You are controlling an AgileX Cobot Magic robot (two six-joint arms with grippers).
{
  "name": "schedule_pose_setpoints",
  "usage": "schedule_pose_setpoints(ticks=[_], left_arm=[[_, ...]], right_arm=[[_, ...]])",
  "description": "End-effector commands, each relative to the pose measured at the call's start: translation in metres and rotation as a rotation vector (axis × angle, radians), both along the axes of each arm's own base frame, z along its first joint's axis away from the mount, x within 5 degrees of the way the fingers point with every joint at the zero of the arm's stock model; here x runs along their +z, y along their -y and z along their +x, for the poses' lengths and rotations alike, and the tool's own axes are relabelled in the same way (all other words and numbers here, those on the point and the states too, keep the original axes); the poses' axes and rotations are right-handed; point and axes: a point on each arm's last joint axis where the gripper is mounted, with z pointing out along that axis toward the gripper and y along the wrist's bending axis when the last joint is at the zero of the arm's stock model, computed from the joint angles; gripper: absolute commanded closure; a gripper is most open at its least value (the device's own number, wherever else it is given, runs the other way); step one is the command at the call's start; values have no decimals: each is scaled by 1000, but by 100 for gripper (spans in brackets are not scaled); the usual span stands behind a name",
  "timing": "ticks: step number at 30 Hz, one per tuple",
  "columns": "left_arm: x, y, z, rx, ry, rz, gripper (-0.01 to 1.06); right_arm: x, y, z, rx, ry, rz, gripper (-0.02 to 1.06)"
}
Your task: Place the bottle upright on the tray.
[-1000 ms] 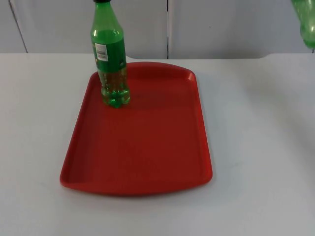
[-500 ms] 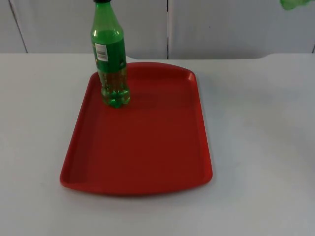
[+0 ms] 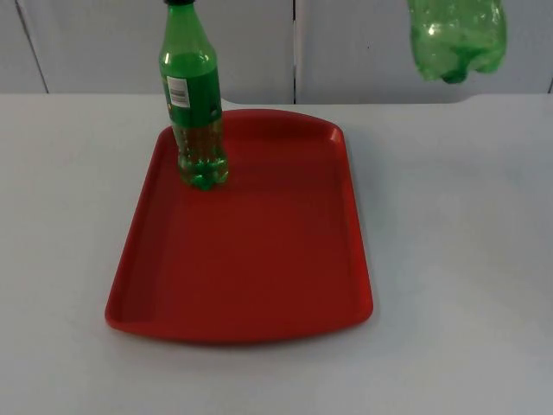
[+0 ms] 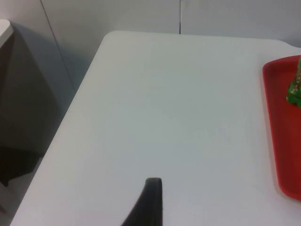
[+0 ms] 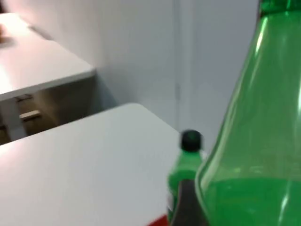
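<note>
One green plastic bottle already stands upright on your red plastic tray. The right gripper holds a second green bottle; it hangs high, unplaced. The left arm waits.

The scene is viewed from above and forward by the fixed top camera, across the white table top toward the grey partition wall, with the flat red plastic tray seen whole. From the left wrist camera the table's far corner is looked at from a high position beside the tray. The right wrist camera is held very close against a green plastic bottle. The upright black-capped green bottle is shared by all three views.
</note>
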Motion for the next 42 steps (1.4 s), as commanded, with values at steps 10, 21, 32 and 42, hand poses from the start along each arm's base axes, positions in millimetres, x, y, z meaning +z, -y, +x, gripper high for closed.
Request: schedule_pose_setpoints(ticks=[10, 21, 32, 42], left_arm=[[0, 1, -1, -7, 4, -11, 20], [-1, 1, -1, -10, 4, -14, 20], [-1, 1, -1, -13, -2, -18, 20], [-3, 4, -2, -31, -23, -40, 20]], right_arm=[[-16, -20, -17, 459, 160, 91, 105], [-93, -37, 10, 596, 102, 93, 105], [-126, -58, 49, 621, 185, 62, 105], [-142, -112, 66, 641, 207, 22, 105]])
